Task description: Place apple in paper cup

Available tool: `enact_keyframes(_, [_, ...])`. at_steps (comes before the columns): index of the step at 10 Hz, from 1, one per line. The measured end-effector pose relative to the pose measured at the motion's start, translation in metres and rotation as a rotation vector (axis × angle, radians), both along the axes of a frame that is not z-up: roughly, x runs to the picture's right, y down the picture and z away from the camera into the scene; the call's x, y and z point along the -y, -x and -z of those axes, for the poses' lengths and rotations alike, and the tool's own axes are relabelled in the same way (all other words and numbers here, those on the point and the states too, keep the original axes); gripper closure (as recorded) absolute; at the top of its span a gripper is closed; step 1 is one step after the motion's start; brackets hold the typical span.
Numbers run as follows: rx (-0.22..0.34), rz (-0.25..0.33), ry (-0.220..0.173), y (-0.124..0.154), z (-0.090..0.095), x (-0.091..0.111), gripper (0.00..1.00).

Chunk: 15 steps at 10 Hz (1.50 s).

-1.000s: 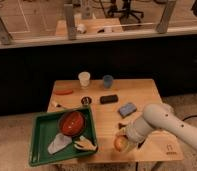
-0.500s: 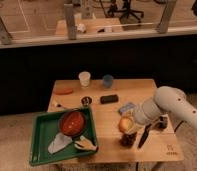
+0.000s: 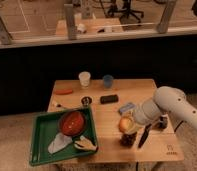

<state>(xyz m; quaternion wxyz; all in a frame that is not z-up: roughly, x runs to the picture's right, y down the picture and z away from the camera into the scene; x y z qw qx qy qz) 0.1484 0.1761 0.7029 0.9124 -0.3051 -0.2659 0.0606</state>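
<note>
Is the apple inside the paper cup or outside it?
Outside. Over the table front, the pincer grips the apple; the paper cup stands at the far edge.

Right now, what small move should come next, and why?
Probably carry the apple toward the paper cup. The tool, near the front edge of the table, grips the apple; the cup stands at the far edge, left of the blue cup.

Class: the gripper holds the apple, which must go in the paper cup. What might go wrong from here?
1. The gripper holds the apple near the front of the table, far from the paper cup at the back; it may slip on the way.
2. The blue cup stands beside the paper cup, so the apple could land in the wrong one.
3. The paper cup looks narrow; a nudge may tip it.
</note>
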Motion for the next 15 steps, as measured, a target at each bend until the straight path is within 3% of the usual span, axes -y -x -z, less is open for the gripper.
enact_keyframes(3, [0.013, 0.012, -0.025, 0.016, -0.017, 0.016, 1.0])
enact_keyframes(6, [0.04, -0.001, -0.109, 0.051, -0.041, 0.052, 1.0])
enact_keyframes(9, [0.058, -0.085, -0.17, 0.063, -0.049, 0.078, 1.0])
enact_keyframes(15, [0.146, -0.232, -0.231, 0.093, -0.059, 0.134, 1.0])
